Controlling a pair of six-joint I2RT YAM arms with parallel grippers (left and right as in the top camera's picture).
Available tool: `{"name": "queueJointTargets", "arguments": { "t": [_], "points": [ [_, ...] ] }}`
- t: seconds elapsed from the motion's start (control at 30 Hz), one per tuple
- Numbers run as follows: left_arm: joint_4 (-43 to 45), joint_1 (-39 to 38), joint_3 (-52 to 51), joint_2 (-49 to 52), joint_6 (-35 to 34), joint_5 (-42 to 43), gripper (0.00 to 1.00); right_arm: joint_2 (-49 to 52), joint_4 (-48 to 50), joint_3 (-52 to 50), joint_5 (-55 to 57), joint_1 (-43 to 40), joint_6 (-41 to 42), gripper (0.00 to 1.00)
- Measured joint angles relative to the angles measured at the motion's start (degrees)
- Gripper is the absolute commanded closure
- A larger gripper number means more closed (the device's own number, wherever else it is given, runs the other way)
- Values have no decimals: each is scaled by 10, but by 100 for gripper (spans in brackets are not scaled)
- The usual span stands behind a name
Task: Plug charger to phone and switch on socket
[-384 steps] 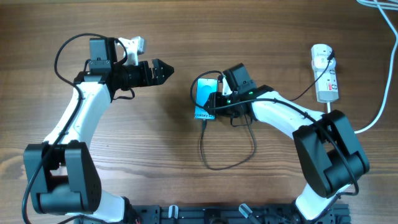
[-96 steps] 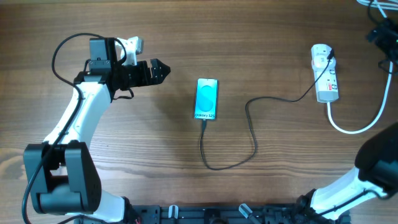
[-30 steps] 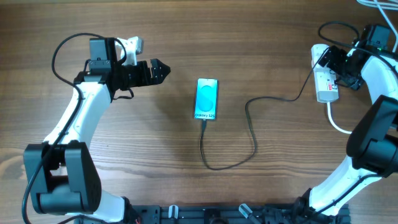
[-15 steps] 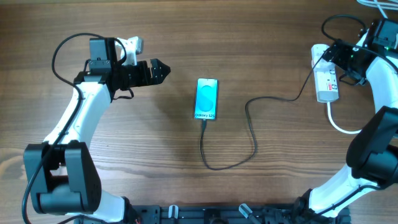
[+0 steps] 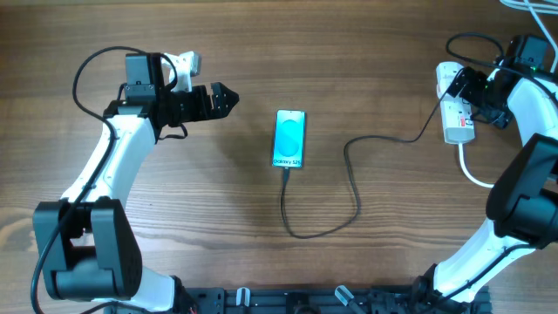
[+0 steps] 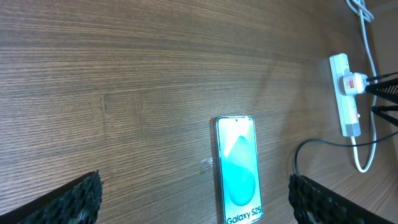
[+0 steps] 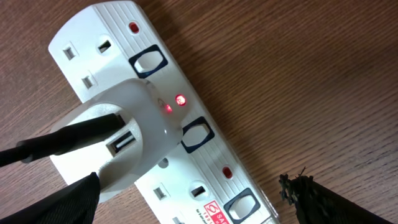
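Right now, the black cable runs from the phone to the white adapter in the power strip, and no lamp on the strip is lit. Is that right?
Not quite. One red lamp on the power strip is lit, beside the white adapter; the right wrist view shows it. The black cable does run from the phone to that adapter.

White link shells between black joint housings are noted on the left arm (image 5: 103,161) and the right arm (image 5: 528,100). A thin black cable (image 5: 87,63) is looped off the left arm; a white camera module (image 5: 186,63) is mounted at its wrist. Finger pads (image 6: 78,198) are recorded black, knurled.
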Motion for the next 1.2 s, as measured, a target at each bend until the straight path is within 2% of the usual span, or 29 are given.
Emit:
{"name": "queueJointTargets", "arguments": {
  "t": [0.8, 1.2],
  "points": [
    [0, 0, 0, 0, 0, 0, 0, -3, -79, 5, 50, 0, 0, 0],
    [0, 0, 0, 0, 0, 0, 0, -3, -10, 5, 52, 0, -1, 0]
  ]
}}
